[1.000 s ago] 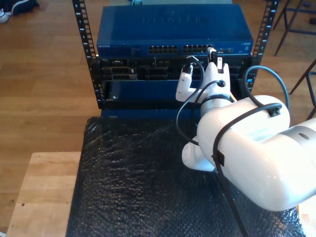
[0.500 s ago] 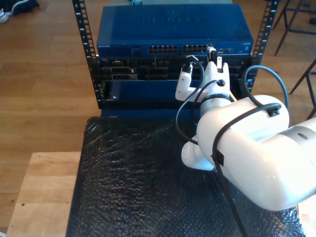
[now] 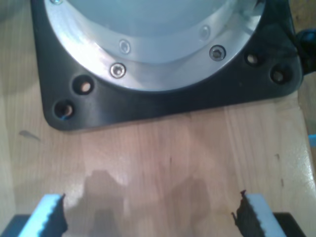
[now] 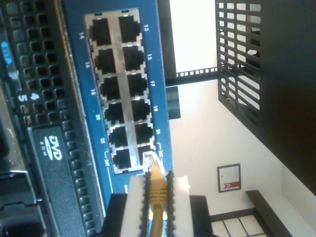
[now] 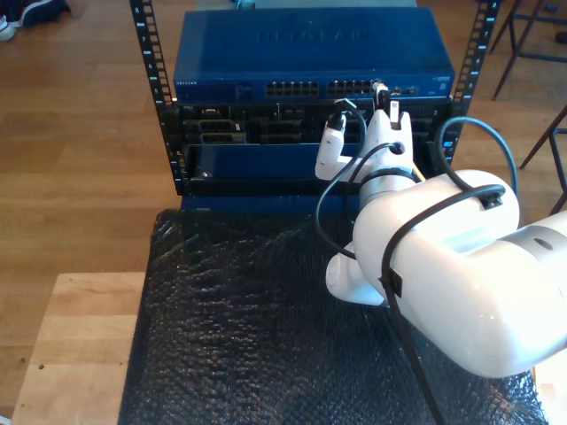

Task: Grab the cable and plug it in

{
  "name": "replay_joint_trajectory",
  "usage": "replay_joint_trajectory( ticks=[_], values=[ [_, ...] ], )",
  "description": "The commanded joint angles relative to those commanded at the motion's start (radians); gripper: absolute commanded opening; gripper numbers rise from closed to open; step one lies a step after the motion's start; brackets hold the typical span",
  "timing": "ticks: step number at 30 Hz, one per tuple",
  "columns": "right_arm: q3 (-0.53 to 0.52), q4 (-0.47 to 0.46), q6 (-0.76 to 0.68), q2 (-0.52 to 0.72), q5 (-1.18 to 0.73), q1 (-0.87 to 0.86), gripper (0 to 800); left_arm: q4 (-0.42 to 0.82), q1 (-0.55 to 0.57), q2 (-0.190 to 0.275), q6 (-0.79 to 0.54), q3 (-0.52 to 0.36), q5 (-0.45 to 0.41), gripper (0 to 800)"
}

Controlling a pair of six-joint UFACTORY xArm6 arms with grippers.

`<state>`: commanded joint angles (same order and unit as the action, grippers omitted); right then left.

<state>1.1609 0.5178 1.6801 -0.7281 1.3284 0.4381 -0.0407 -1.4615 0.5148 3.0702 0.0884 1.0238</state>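
The yellow cable (image 4: 157,193) is pinched between the white pads of my second gripper (image 4: 157,178), which is shut on it. Its clear plug (image 4: 151,161) touches the edge of the last port in the row of the blue switch (image 4: 163,89); how deep it sits cannot be told. In the exterior view my second gripper (image 5: 380,92) reaches to the right-hand port block of the blue switch (image 5: 310,49) in the rack. My first gripper (image 3: 153,215) is open above bare wood, with nothing between its fingers (image 3: 49,213).
A black base plate (image 3: 163,98) with a metal flange lies just ahead of my first gripper. A black padded mat (image 5: 248,319) covers the table before the rack (image 5: 159,80). Thick black cables (image 5: 416,221) loop over the white arm. A DVD-drive unit (image 4: 47,148) sits beside the switch.
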Motion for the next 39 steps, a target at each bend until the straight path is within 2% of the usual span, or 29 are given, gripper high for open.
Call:
replay_joint_trajectory(
  ticks=[39],
  values=[
    [0.009, 0.0, 0.031, -0.003, -0.002, -0.002, 0, 0.0, 0.0, 0.0, 0.0, 0.0, 0.0, 800]
  ],
)
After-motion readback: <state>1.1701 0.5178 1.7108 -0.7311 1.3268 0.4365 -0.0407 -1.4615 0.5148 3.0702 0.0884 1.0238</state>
